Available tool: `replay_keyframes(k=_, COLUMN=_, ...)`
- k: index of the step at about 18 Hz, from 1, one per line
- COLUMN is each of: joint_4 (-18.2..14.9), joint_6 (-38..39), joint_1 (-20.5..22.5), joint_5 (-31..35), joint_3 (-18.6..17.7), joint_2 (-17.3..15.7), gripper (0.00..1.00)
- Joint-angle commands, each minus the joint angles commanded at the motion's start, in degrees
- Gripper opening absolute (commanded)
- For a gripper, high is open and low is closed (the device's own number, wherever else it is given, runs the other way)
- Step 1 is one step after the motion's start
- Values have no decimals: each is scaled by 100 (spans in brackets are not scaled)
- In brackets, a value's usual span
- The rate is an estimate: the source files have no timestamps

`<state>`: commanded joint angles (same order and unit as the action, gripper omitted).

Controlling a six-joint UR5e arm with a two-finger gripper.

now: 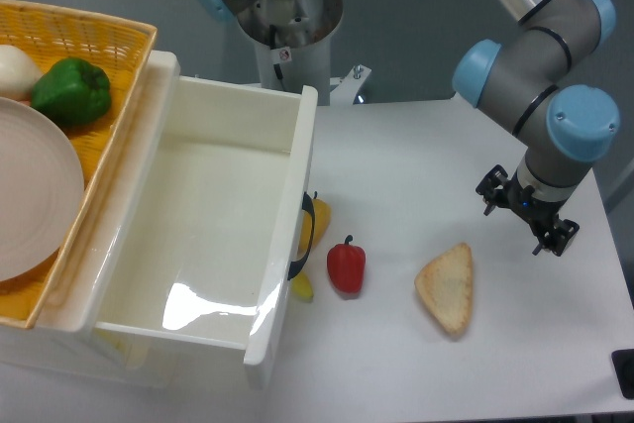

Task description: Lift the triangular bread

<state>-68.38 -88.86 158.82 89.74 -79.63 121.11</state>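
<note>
Claw pointing straight down — seemingly open — above bread.

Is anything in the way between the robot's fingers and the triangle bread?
Nothing visible. The gripper hangs right of the flat tan triangular bread, with only bare white table between them.

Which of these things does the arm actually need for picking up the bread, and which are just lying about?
Part of the job:
- flat tan triangular bread wedge on the white table
- black two-finger gripper, beside the bread, apart from it

Just lying about:
- small red pepper
- yellow banana-like item
- white plastic bin
- yellow woven basket
- green bell pepper
- pale plate
</note>
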Motion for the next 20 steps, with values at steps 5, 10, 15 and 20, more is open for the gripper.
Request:
replay_keyframes(k=5, joint_4=44, joint_6=44, joint_1=0, joint_5=-9, joint_3=-35, joint_2=-9, gripper=100)
replay_keyframes(k=10, joint_4=122, joint_6=53, joint_1=35, joint_5=-88, joint_3=-289, joint_2=-44, gripper=100)
replay_keyframes(k=15, joint_4=580, joint_6=140, joint_1=132, joint_5=-553, joint_3=-650, joint_2=-53, gripper=100)
replay_keyframes(k=20, joint_4=580, joint_6=940, joint_1=132, joint_5=-711, joint_3=-730, joint_2=26, gripper=100)
